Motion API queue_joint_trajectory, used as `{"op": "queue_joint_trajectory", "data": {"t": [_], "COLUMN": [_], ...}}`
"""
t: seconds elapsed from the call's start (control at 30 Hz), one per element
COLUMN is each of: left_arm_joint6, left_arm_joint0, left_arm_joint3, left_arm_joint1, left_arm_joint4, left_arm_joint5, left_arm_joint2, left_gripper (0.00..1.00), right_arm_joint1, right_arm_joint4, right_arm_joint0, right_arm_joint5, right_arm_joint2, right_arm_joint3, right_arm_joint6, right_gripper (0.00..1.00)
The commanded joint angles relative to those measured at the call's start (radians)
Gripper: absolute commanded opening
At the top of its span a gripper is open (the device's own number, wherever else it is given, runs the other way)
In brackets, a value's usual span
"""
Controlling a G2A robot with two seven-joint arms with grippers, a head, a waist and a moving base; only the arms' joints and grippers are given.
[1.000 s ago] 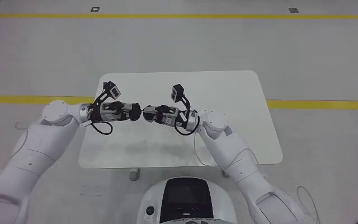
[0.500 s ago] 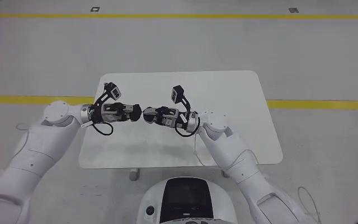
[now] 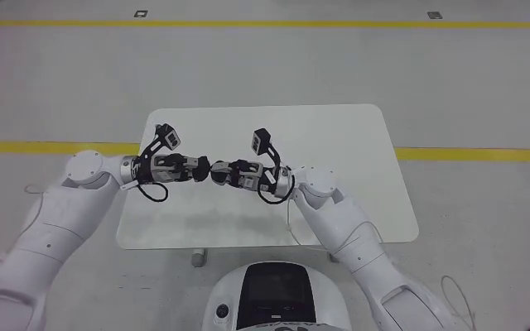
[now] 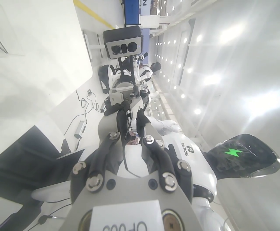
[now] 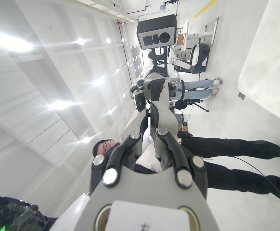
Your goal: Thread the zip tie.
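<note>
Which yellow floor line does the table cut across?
The yellow line nearer the robot: the table interrupts it, with a stretch showing on each side. The far yellow line runs unbroken beyond the table.

The left label (image 4: 125, 215), white, sat on the plate behind the left gripper (image 4: 130, 119); its dark characters stood upside down and were cut by the frame edge. The right label (image 5: 146, 215), behind the right gripper (image 5: 152, 105), bore one small dark mark (too cropped to read). A pale panel beside a blue one (image 4: 133, 6) far back in the room carried a dark letter N.
</note>
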Motion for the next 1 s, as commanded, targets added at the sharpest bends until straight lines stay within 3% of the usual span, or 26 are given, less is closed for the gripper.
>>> {"op": "queue_joint_trajectory", "data": {"t": [0.0, 0.17, 0.2, 0.23, 0.67, 0.93, 0.97], "left_arm_joint6": [-0.002, -0.008, -0.009, -0.011, -0.025, -0.028, -0.007], "left_arm_joint0": [0.002, 0.007, 0.008, 0.008, 0.032, 0.031, 0.035], "left_arm_joint3": [-0.001, -0.001, 0.000, 0.002, 0.002, -0.001, 0.000], "left_arm_joint1": [-0.001, -0.003, -0.004, -0.004, -0.002, -0.002, -0.003], "left_arm_joint4": [0.002, 0.011, 0.011, 0.012, 0.011, 0.021, 0.022], "left_arm_joint5": [0.002, 0.007, 0.007, 0.007, -0.027, -0.029, -0.031], "left_arm_joint2": [-0.003, -0.010, -0.012, -0.014, -0.063, -0.064, -0.063], "left_gripper": [0.00, 0.00, 0.00, 0.00, 0.00, 0.00, 0.00], "right_arm_joint1": [0.001, 0.005, 0.005, 0.006, 0.035, 0.035, 0.035], "right_arm_joint4": [0.002, 0.006, 0.006, 0.006, 0.006, 0.006, 0.006], "right_arm_joint0": [0.000, 0.003, 0.003, 0.003, -0.045, -0.045, -0.045], "right_arm_joint5": [0.000, 0.003, 0.004, 0.005, 0.001, 0.001, 0.001], "right_arm_joint2": [-0.003, -0.010, -0.011, -0.012, 0.053, 0.053, 0.053], "right_arm_joint3": [0.000, 0.001, 0.000, 0.000, -0.069, -0.069, -0.069], "right_arm_joint6": [-0.002, -0.006, -0.007, -0.010, -0.046, -0.046, -0.046], "right_gripper": [0.00, 0.00, 0.09, 1.00, 1.00, 1.00, 1.00]}}
